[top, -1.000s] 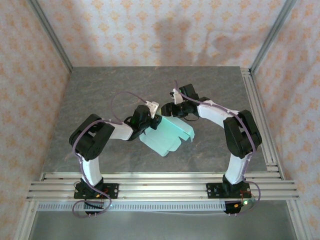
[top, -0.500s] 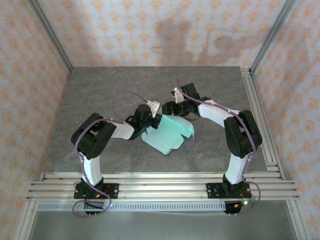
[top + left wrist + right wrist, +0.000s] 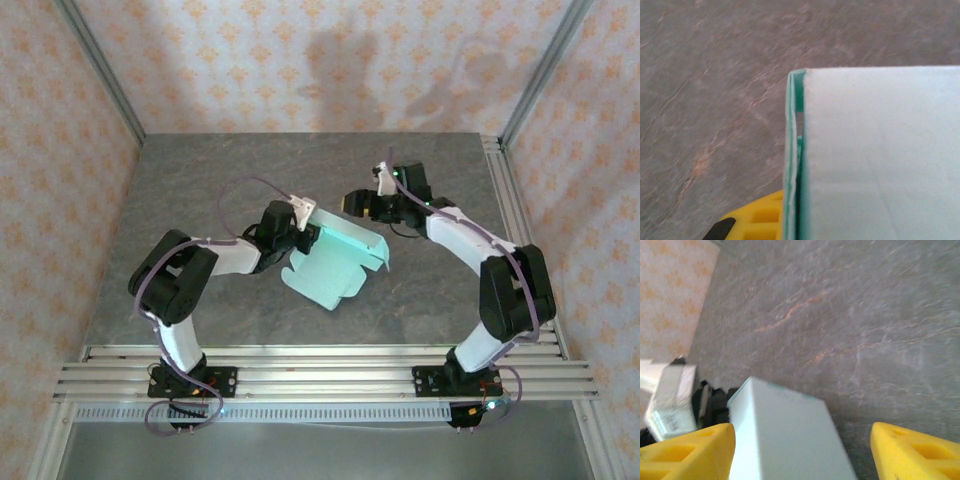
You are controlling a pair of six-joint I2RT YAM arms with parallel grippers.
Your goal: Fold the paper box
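Note:
The paper box [image 3: 335, 262] is pale mint-green card, partly folded, with one long panel raised and scalloped flaps lying flat toward the near side of the table. My left gripper [image 3: 300, 232] is shut on the box's left end. In the left wrist view one yellow finger [image 3: 757, 220] presses against doubled card edges [image 3: 792, 165]. My right gripper [image 3: 360, 203] hovers just beyond the box's far right corner, apart from it and open. Its yellow fingers [image 3: 687, 452] stand wide apart, with a corner of the box [image 3: 785, 435] below and between them.
The grey stone-patterned table top [image 3: 200, 180] lies under everything. Aluminium rails [image 3: 320, 372] run along the near edge and the right side. Patterned walls close in the back and both sides. The left wrist's camera block [image 3: 672, 397] shows beside the box.
My right gripper has let go, opened and drawn back to the right, away from the box. The left gripper has kept its hold and turned the box slightly, its long panel now raised.

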